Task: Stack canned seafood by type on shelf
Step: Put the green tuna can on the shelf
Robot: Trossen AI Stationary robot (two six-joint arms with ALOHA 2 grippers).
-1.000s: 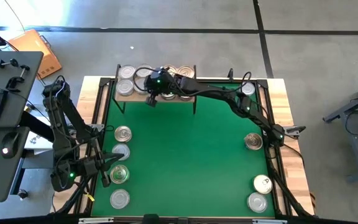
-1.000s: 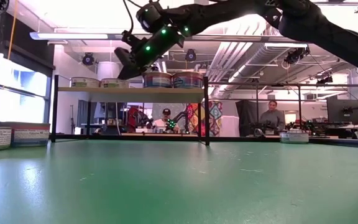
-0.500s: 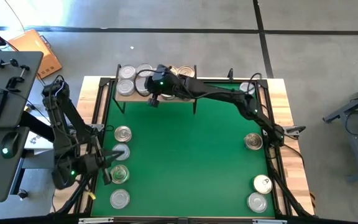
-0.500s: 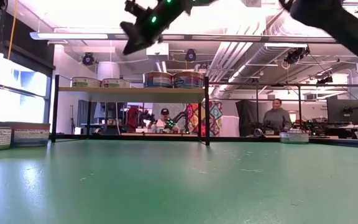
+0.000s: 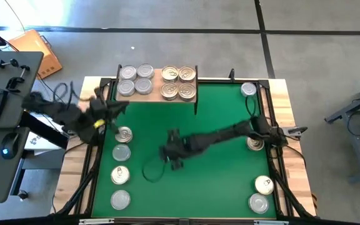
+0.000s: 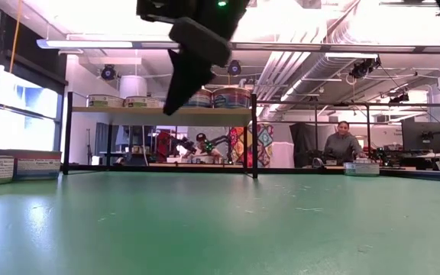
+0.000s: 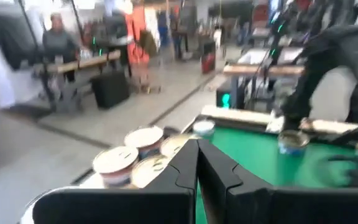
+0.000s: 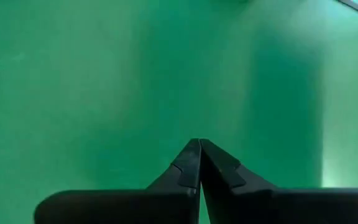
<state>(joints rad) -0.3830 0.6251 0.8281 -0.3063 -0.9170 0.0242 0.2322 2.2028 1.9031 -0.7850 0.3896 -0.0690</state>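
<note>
Shelf (image 5: 158,98) cans' (image 5: 179,82) lids in high and left wrist views; labels in low view

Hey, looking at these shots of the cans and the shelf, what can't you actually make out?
- Low view: the right arm hides part of the cans on the shelf.
- Left wrist view: motion blur smears the cans; labels unreadable.
- Right wrist view: only green mat past the right gripper; no cans.
- High view: lid print too small.

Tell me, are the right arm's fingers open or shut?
Shut. The right gripper hangs over the green mat, its two dark fingers pressed together, holding nothing.
</note>
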